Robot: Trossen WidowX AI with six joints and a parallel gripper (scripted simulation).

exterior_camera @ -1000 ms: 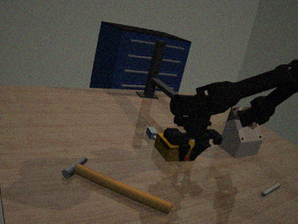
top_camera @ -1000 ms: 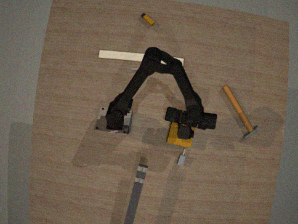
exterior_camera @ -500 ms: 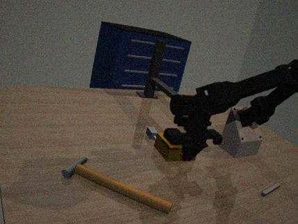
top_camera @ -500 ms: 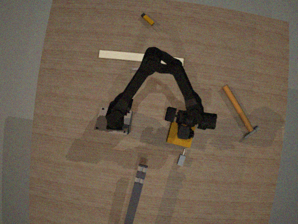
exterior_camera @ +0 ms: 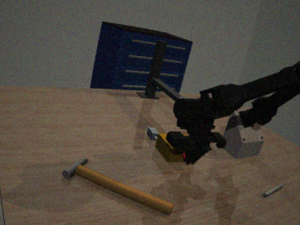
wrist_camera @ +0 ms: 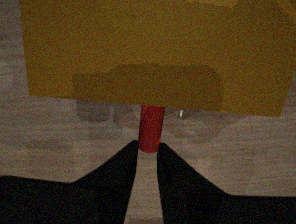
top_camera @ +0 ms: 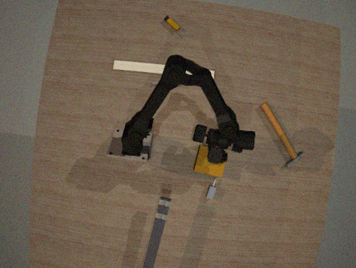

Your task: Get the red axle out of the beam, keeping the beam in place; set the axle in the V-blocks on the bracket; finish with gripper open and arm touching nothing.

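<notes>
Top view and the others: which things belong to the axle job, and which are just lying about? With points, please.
Job:
- red axle [exterior_camera: 184, 156] [wrist_camera: 151, 127]
- yellow beam [top_camera: 202, 166] [exterior_camera: 169, 153] [wrist_camera: 150, 40]
- bracket [top_camera: 154, 239] [exterior_camera: 157, 63]
- pincer [top_camera: 216, 146] [exterior_camera: 188, 158] [wrist_camera: 148, 147]

Lying about:
- hammer [top_camera: 279, 130] [exterior_camera: 123, 189]
- yellow-handled tool [top_camera: 173, 23]
- pale strip [top_camera: 137, 67]
- grey-ended piece [top_camera: 211, 191] [exterior_camera: 152, 133], perhaps

Obscured items, as I have them on my views. Red axle [exterior_camera: 184, 156] [wrist_camera: 151, 127]: remainder concealed inside the yellow block [top_camera: 207, 166] [exterior_camera: 168, 152] [wrist_camera: 150, 55]; small and dim in the exterior view. Yellow block: partly covered by the arm from above, cropped in the wrist view. Pale strip [top_camera: 137, 67]: middle under the arm. Bracket [top_camera: 154, 243]: cut by the lower edge.
</notes>
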